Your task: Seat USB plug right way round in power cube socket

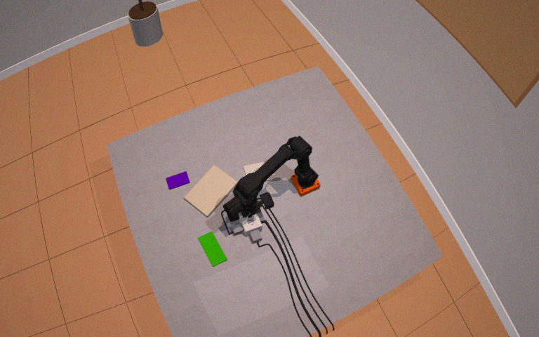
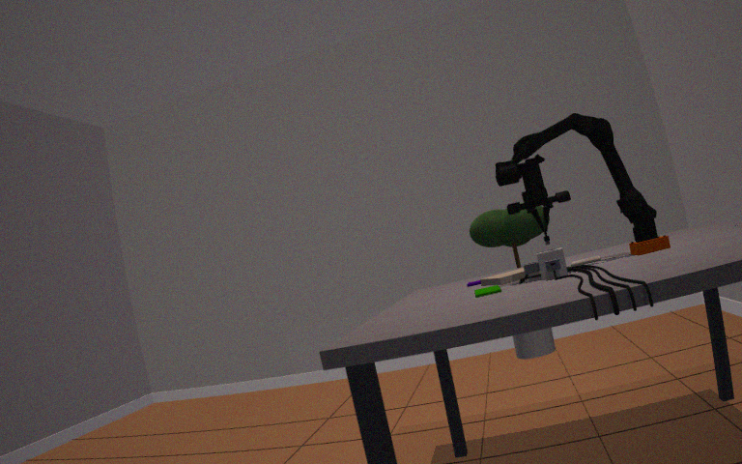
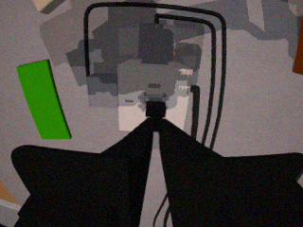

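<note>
The power cube (image 1: 250,223) (image 2: 558,255) (image 3: 129,121) is a white block standing on the table, with plugs and black cables at its sides. Slots show on its shaded top in the wrist view. My gripper (image 2: 546,237) (image 3: 155,124) points down over the cube, shut on the USB plug. A small pale tip of the plug (image 2: 547,243) shows under the fingertips, just above the cube's top with a narrow gap. The fingertips hide the rest of the plug, and I cannot tell which way round it is. In the top view the arm hides the fingertips.
A green block (image 1: 212,249) (image 2: 488,291) (image 3: 43,100) lies beside the cube. A beige slab (image 1: 210,192) and a purple block (image 1: 177,180) lie farther off. A pale piece (image 1: 253,168) lies partly under the arm. Black cables (image 1: 285,262) run over the table edge.
</note>
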Controlling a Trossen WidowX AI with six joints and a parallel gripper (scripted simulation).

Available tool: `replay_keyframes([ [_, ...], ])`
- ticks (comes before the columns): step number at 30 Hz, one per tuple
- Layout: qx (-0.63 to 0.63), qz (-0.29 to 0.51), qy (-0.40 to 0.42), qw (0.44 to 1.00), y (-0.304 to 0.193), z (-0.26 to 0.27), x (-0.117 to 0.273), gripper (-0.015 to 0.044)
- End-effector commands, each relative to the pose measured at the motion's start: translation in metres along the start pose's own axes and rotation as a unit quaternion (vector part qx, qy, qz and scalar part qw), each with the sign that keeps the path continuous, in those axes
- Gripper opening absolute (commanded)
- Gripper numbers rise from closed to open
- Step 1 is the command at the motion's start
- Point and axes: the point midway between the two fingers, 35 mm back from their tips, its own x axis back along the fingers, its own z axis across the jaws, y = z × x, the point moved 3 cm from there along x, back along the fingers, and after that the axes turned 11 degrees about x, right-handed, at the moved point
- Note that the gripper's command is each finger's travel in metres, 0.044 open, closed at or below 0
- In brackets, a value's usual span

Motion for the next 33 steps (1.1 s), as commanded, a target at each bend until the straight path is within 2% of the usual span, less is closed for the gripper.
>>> replay_keyframes([
  [1,0.002,0.003,0.0,1.0,-0.0005,-0.0001,-0.0007,0.0],
  [33,0.001,0.015,0.003,1.0,-0.0013,0.0003,-0.0045,0.0],
])
